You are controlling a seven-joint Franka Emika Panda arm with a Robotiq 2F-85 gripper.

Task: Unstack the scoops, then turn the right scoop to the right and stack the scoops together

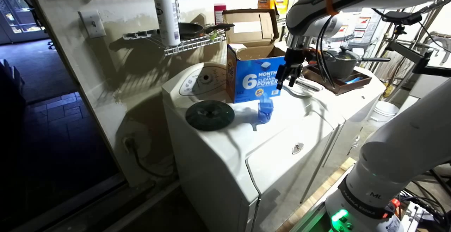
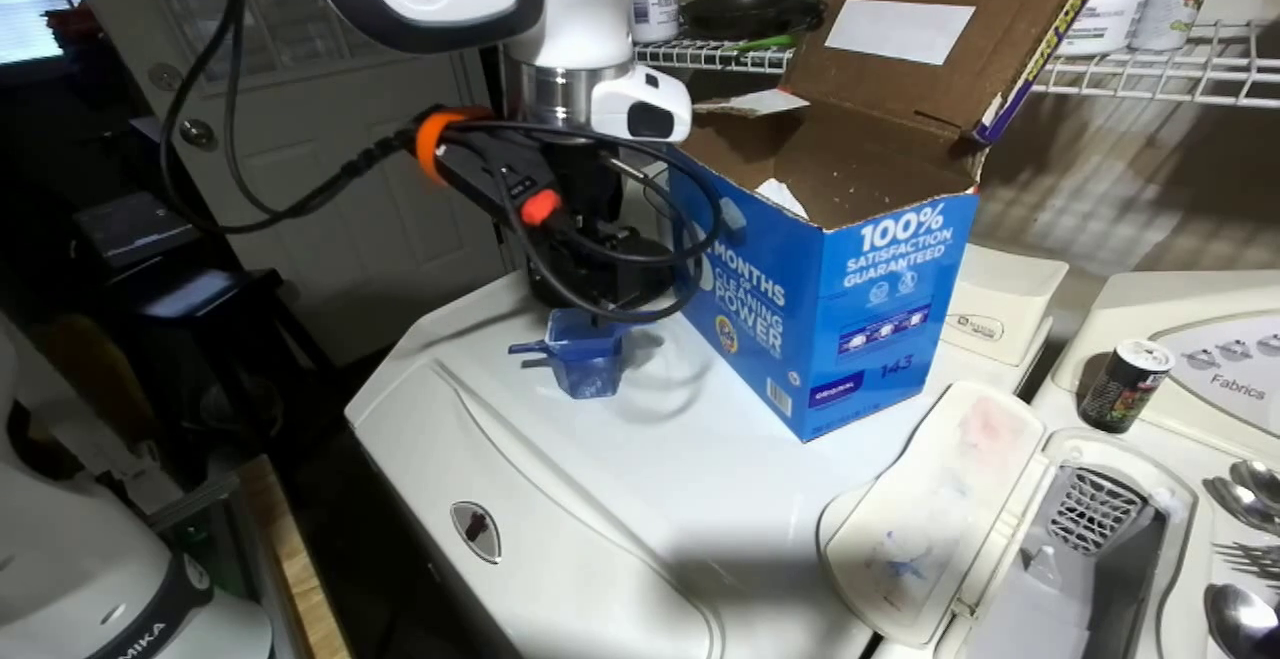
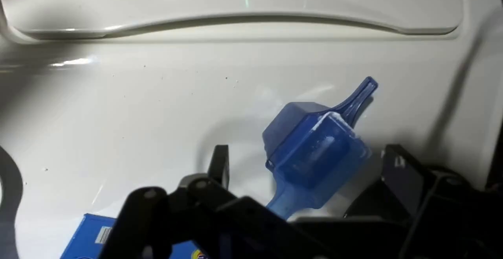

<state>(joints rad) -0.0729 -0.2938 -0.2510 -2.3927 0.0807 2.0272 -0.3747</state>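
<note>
Two blue translucent scoops (image 3: 322,160) are together on the white washer top, one seeming to sit in the other. In the wrist view one handle points up and right, and the other points down and left, partly behind the gripper. The stack also shows in both exterior views (image 1: 265,111) (image 2: 585,359). My gripper (image 3: 308,162) is open and empty, its fingers apart on either side of the scoops in the wrist view. In an exterior view the gripper (image 1: 286,83) hangs above the top. Its fingertips are hidden behind cables in an exterior view (image 2: 600,284).
The blue open carton (image 1: 255,79) stands behind the scoops. A black round disc (image 1: 209,116) lies beside them. A wire shelf (image 1: 197,43) is on the wall. A brown tray with a pot (image 1: 338,66) stands farther along. The opened lint lid (image 2: 935,514) lies past the carton.
</note>
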